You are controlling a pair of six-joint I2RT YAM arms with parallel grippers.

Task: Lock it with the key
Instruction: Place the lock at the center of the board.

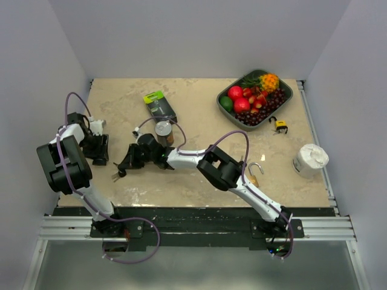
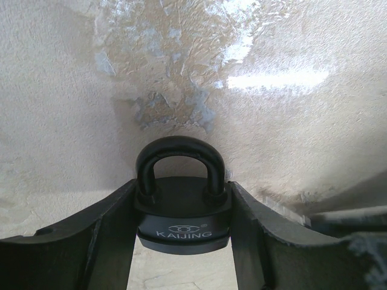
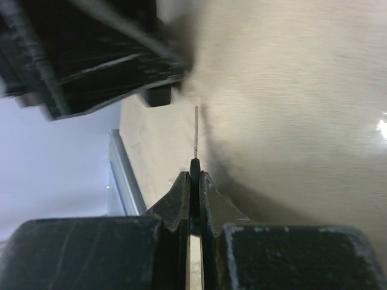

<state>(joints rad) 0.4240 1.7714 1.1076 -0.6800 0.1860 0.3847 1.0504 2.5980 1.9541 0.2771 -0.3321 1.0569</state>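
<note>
Clamping padlock (image 2: 181,211) in left claw (image 2: 182,194) near table's (image 1: 199,106) left edge, keyhole hidden. Pinching key (image 3: 195,136) in clenched right claw (image 3: 195,181), blade showing edge-on only.

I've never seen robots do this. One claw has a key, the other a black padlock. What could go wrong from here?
The right gripper pinches the key by one end, its thin blade sticking out; pressed against the padlock it might twist or slip. The left gripper clamps the padlock by its smooth sides, so a push could shove it loose. No keyhole shows in any view, so the key may miss.
</note>
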